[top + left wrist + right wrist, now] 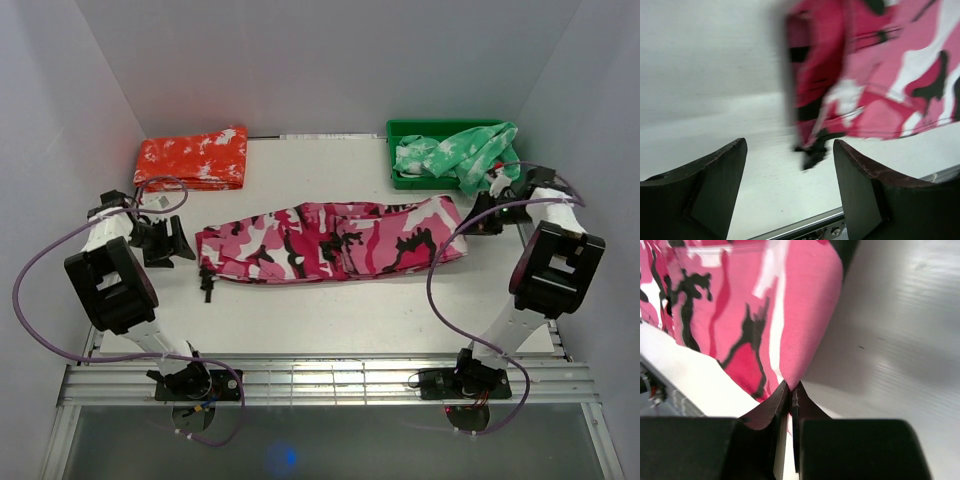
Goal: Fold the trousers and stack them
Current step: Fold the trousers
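Note:
The pink camouflage trousers (330,240) lie stretched left to right across the middle of the table. My right gripper (474,218) is at their right end, shut on the edge of the trousers (790,340), with cloth pinched between the tips of my right gripper (791,386). My left gripper (185,245) stands open just left of the trousers' left end, apart from the cloth. In the left wrist view the left gripper (790,145) has bare table between its fingers, and the blurred trousers (875,75) with a black cord end (812,155) lie just ahead.
A folded orange-red garment (192,157) lies at the back left. A green bin (420,131) at the back right holds a green garment with white splotches (458,153). The table's metal front rail (320,380) runs along the near edge.

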Tool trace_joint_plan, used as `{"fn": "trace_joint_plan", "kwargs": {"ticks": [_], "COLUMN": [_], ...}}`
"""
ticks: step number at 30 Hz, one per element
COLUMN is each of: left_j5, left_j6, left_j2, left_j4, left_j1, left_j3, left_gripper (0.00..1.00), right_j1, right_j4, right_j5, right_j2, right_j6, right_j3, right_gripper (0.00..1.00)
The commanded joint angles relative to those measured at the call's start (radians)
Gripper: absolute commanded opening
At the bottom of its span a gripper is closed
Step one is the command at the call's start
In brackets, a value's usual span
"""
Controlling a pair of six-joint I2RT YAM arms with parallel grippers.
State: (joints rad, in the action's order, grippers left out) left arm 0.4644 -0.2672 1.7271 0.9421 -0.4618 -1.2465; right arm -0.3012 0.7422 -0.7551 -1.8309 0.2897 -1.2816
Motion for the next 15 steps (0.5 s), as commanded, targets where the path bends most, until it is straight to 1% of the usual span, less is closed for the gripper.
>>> {"fn": "trace_joint_plan", "kwargs": {"ticks": [1, 3, 4, 5, 7, 9, 10, 11, 12, 14, 15], "left_j5": [0.086, 0.141, 0.167, 0.204, 0.249, 0.308, 0.342, 0.374, 0.425, 0.477, 0.482], "left_j6": [-0.04, -0.015, -0.006, 0.035, 0.063, 0.1, 0.112, 0.127, 0.164, 0.196, 0.197], "left_j2": [-0.066, -0.066, -0.066, -0.064, -0.045, -0.025, -0.009, -0.001, 0.005, 0.022, 0.025], "left_j4": [-0.052, -0.089, -0.135, -0.166, -0.23, -0.268, -0.304, -0.325, -0.344, -0.4, -0.401], "left_j1": [0.017, 0.015, 0.017, 0.02, 0.025, 0.048, 0.054, 0.066, 0.075, 0.106, 0.12], "left_j3": [0.067, 0.114, 0.133, 0.151, 0.189, 0.203, 0.212, 0.219, 0.223, 0.236, 0.237], "left_gripper": [0.8, 0.81, 0.84, 0.85, 0.88, 0.88, 0.88, 0.89, 0.89, 0.89, 0.88], "right_j1": [-0.07, -0.082, -0.084, -0.082, -0.079, -0.062, -0.056, -0.04, -0.03, 0.011, 0.023], "right_j4": [0.273, 0.334, 0.364, 0.394, 0.401, 0.379, 0.361, 0.323, 0.31, 0.267, 0.254], "right_j5": [0.026, 0.023, 0.007, -0.006, -0.039, -0.05, -0.058, -0.064, -0.07, -0.066, -0.066], "right_j2": [0.104, 0.125, 0.128, 0.133, 0.145, 0.163, 0.17, 0.177, 0.183, 0.188, 0.191], "right_j6": [0.219, 0.265, 0.275, 0.267, 0.221, 0.188, 0.143, 0.123, 0.106, 0.051, 0.033], "right_j3": [-0.134, -0.214, -0.235, -0.26, -0.268, -0.259, -0.251, -0.245, -0.243, -0.246, -0.248], "right_gripper": [0.08, 0.08, 0.08, 0.08, 0.08, 0.08, 0.08, 0.08, 0.08, 0.08, 0.08]}}
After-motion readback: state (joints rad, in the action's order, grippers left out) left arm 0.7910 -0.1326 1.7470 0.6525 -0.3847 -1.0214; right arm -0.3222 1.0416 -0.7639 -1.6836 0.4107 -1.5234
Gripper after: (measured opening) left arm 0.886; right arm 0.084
